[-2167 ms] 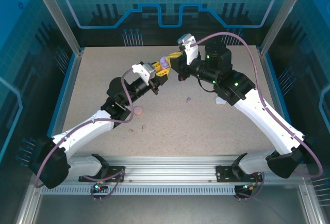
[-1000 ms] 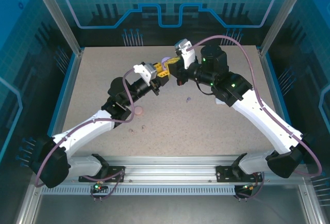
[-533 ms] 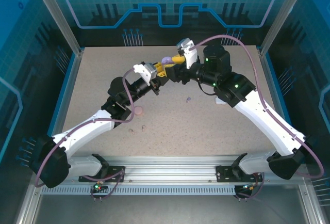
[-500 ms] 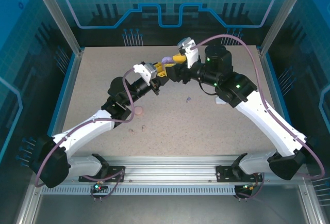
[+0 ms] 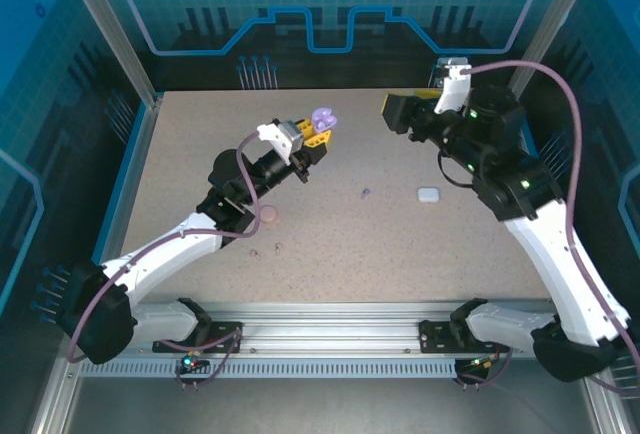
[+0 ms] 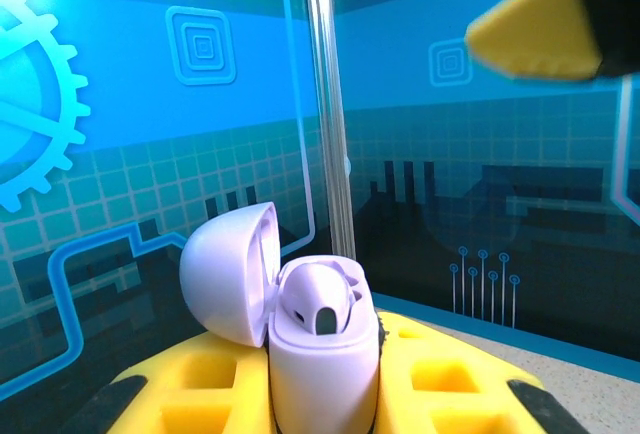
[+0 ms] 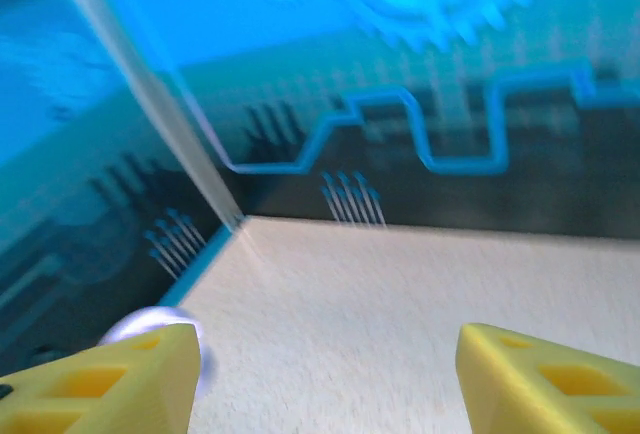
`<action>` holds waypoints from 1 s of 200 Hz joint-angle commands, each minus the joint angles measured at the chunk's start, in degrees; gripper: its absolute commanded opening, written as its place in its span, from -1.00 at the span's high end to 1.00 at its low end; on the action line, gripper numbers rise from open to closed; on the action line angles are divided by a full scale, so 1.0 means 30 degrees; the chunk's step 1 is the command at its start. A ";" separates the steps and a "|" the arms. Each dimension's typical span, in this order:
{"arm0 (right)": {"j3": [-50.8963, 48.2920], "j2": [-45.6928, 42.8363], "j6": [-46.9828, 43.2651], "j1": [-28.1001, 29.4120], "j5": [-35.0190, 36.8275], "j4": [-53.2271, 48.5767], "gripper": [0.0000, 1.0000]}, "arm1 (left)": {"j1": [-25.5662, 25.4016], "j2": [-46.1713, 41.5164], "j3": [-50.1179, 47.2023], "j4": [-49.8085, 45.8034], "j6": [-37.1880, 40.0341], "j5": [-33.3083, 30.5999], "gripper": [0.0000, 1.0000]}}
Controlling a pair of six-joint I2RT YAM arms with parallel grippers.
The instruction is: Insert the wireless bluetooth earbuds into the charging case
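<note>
My left gripper (image 5: 318, 134) is shut on a purple charging case (image 5: 322, 118), held above the far middle of the table with its lid swung open. In the left wrist view the case (image 6: 320, 364) stands upright between the yellow fingers (image 6: 455, 379), and one purple earbud (image 6: 318, 299) sits in it. My right gripper (image 5: 393, 113) hangs open to the right of the case, apart from it. The right wrist view is blurred; its yellow fingers (image 7: 545, 379) stand wide with nothing between them. Another purple earbud (image 5: 365, 193) lies on the table.
A white case (image 5: 428, 194) lies right of centre, under the right arm. A pink case (image 5: 270, 216) lies by the left forearm, with two tiny earbuds (image 5: 277, 246) just in front of it. Blue-edged walls close the table's sides and back.
The right gripper, which was shut at the purple case, has opened and pulled away to the right. The left gripper and the case have stayed put.
</note>
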 commanded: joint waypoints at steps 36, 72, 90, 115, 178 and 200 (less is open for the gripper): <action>-0.1755 0.7173 0.6390 -0.0882 0.1790 -0.5176 -0.27 | -0.0056 -0.0136 0.0163 0.1089 0.0235 -0.1011 1.00; -0.1214 1.1501 0.8850 -0.0696 0.2010 -0.5349 -0.19 | -0.0071 -0.0473 0.0017 0.1196 0.0244 -0.1379 1.00; -0.0288 1.3221 0.9998 -0.0486 0.1970 -0.5943 -0.16 | -0.0078 -0.0566 -0.0038 0.1278 0.0158 -0.1357 1.00; 0.1048 1.5219 1.1646 -0.0194 0.2227 -0.6969 -0.12 | -0.0059 -0.0624 -0.0188 0.1534 0.0010 -0.1398 1.00; 0.3121 1.8069 1.2921 -0.0076 0.1769 -0.8135 -0.03 | -0.0072 -0.0568 -0.0325 0.1912 -0.0152 -0.1491 1.00; 0.3081 1.8421 1.3127 -0.0062 0.1623 -0.8134 0.00 | -0.0072 -0.0515 -0.0277 0.1911 -0.0170 -0.1449 1.00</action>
